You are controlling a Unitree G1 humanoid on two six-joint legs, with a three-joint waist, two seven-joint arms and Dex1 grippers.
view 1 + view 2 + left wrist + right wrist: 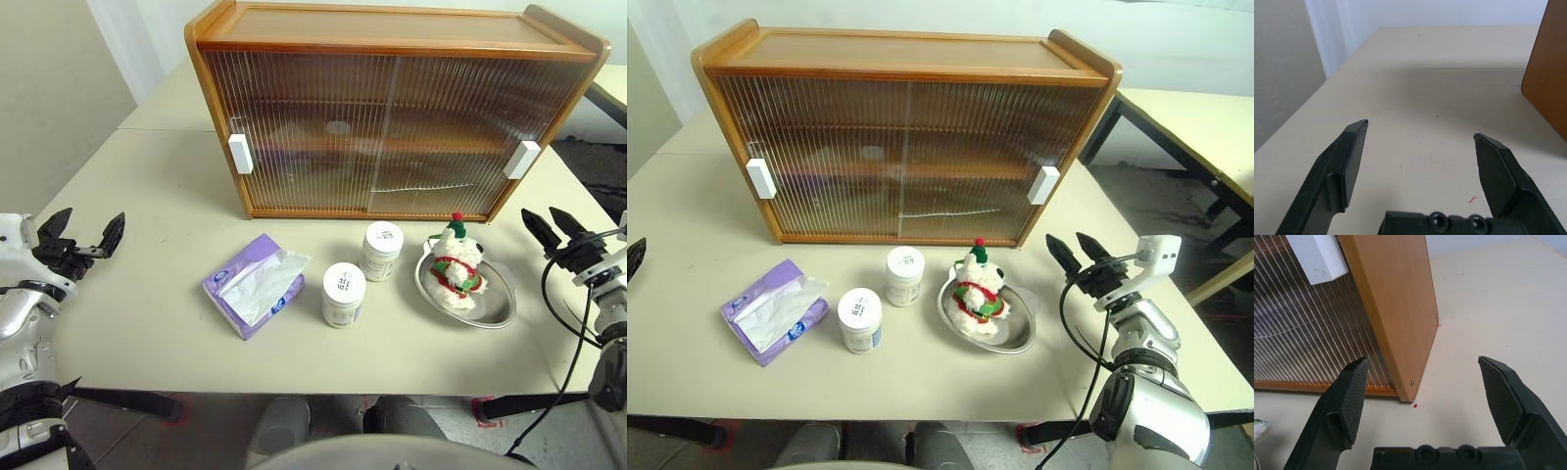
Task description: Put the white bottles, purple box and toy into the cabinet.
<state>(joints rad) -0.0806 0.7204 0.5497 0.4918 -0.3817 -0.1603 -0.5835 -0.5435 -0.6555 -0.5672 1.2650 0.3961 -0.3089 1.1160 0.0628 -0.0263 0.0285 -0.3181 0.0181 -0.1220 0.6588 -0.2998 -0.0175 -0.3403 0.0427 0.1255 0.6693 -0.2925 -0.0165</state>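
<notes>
On the smooth table [147, 323] near its front edge: soft purple box [253, 286], two round white bottles [343, 294] [381, 250] | right: fluffy toy [455, 264] in shiny bowl [498, 304] | sides: left gripper [83, 240], right gripper [552, 228], both spread wide, empty | back: wooden cabinet [392, 117], ribbed doors closed.
</notes>
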